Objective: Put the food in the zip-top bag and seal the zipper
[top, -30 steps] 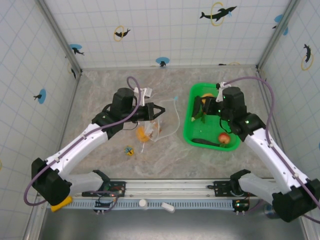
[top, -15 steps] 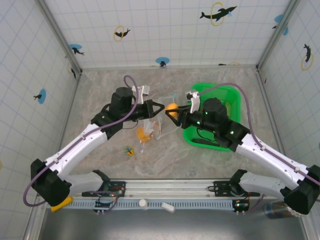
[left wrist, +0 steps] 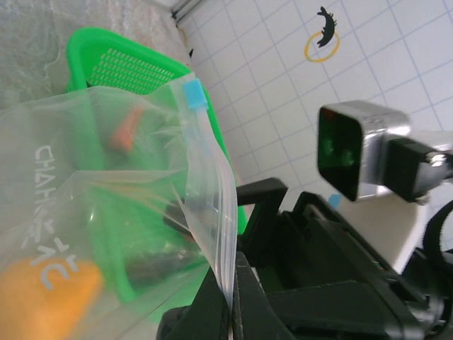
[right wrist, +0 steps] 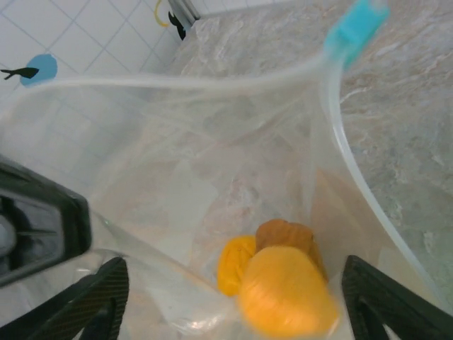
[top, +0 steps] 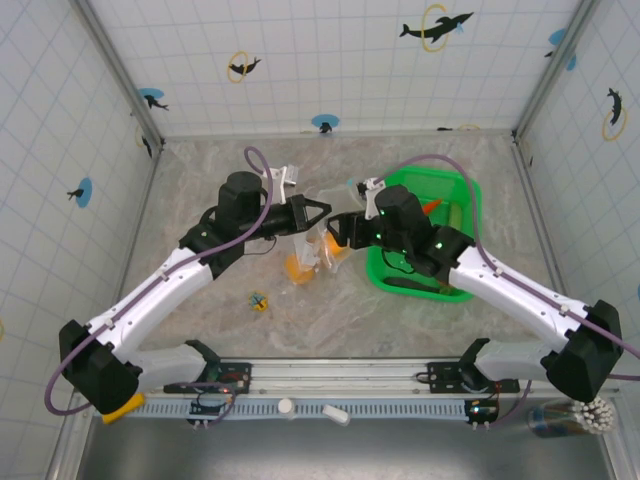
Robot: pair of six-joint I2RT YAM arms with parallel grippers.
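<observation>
Top external: left gripper (top: 322,212) pinching zip-top bag (top: 314,250), right gripper (top: 337,228) spread above, green basket (top: 471,196) beside.

Bright, even light; both wrist views blur up close.

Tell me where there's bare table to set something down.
Bare table: the near strip between the zip-top bag and front rail, right of the trinket; also the far-left corner behind the left arm. Crowded: mid-table, where left hand and right hand meet at the bag beside the green basket.
</observation>
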